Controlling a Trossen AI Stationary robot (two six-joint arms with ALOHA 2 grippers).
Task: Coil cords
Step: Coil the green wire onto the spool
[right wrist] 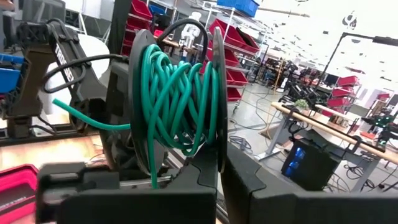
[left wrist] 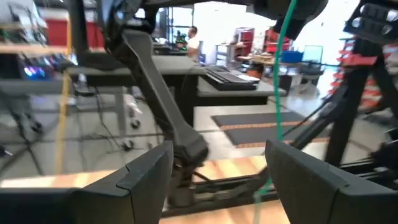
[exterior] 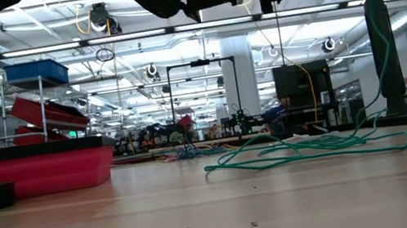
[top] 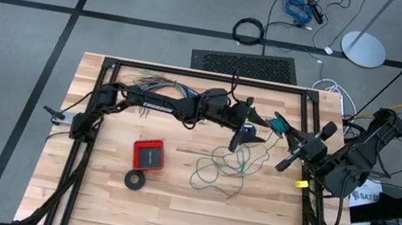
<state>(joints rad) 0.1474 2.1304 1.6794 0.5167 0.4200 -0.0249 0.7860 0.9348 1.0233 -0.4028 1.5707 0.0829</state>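
A black spool [right wrist: 174,106] wound with the teal-green wire is held above the table's middle right, with my right gripper [right wrist: 217,180] [top: 290,142] shut on it. From the spool [top: 277,126] a strand runs down to a loose tangle of the wire [top: 224,169] [exterior: 309,148] lying on the table. My left gripper [top: 244,136] [left wrist: 214,155] hangs open just left of the spool. The hanging strand [left wrist: 278,106] passes close by one of its fingers. My left gripper is open around the hanging strand; whether a finger touches it I cannot tell. My right gripper has the spool's base [right wrist: 208,171] between its two fingers, which come level from the table's right. The fingers hide the place of contact. The spool is lifted clear of the table.
A red box [top: 149,153] and a black tape ring [top: 136,179] lie left of the tangle. A fan of many-coloured wires [top: 164,86] lies at the far edge under the left arm. Bare wood stretches along the near side.
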